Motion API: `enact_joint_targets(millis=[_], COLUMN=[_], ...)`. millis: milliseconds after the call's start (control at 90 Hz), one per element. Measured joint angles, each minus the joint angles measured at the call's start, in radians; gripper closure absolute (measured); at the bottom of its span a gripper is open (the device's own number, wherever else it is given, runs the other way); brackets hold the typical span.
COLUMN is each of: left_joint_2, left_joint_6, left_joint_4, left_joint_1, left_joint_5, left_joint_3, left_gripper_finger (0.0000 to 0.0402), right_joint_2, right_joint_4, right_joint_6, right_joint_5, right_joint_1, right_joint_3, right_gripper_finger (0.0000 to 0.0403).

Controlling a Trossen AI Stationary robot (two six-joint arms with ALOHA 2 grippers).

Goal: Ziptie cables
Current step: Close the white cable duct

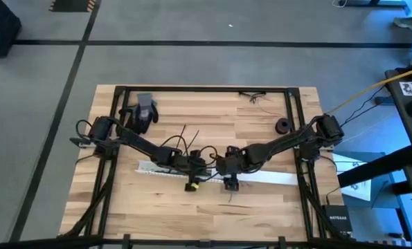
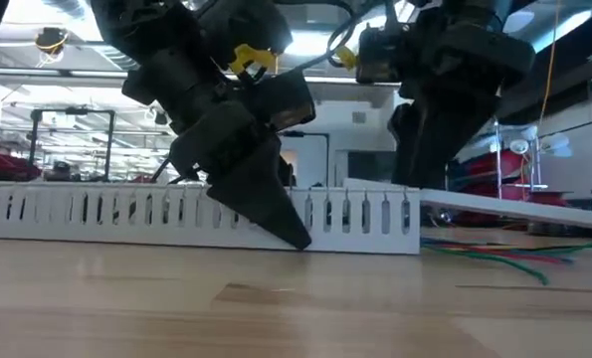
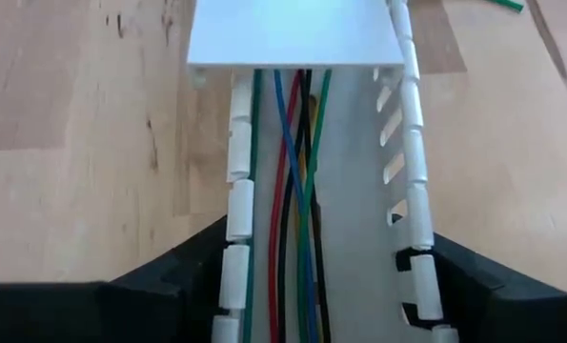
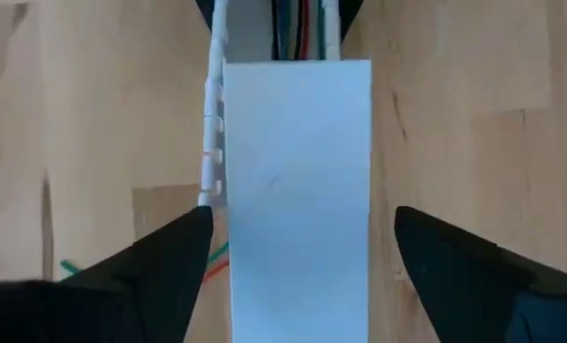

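Left wrist view is showing coloured cables, red, blue, green and black, lying inside a white slotted tray. A flat white cover is sitting over the far part of the tray. The left gripper is reaching around the tray with its fingers spread wide, one on each side, close to the walls.

In the right wrist view, the right gripper is hanging over the cover with its fingers wide too, not holding anything.

From above, both grippers are meeting over the tray near the middle of the wooden bench. A grey glove is lying at the far left.

I think the cables are not tied yet. If the left gripper squeezes, the thin slotted walls may bend or the tray may slide. If the cover tips, it may pinch a cable or push one out through a slot.
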Motion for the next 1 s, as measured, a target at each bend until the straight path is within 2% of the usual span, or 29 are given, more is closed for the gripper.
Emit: enact_joint_targets(millis=[211,322,478,689,1000], left_joint_2=[0.000,0.000,0.000,0.000,0.000], left_joint_6=[-0.004,-0.004,-0.004,-0.005,-0.005], left_joint_4=[-0.002,-0.002,-0.001,-0.001,-0.003], left_joint_1=[0.000,0.000,0.000,0.001,0.001], left_joint_5=[-0.002,-0.002,-0.002,-0.002,-0.002], left_joint_3=[0.000,0.000,0.000,0.000,0.000], left_gripper_finger=[0.0167,0.0167,0.0167,0.0167,0.0167], right_joint_2=[-0.029,-0.032,-0.011,-0.002,-0.002], right_joint_4=[-0.104,-0.083,0.006,0.029,0.038], right_joint_6=[-0.005,-0.020,-0.025,-0.031,-0.029], right_joint_5=[-0.003,0.060,0.070,0.121,0.076], right_joint_1=[0.018,0.050,0.054,0.044,0.047], right_joint_3=[0.000,-0.003,-0.048,-0.063,-0.063], right_gripper_finger=[0.0079,0.0079,0.0079,0.0079,0.0084])
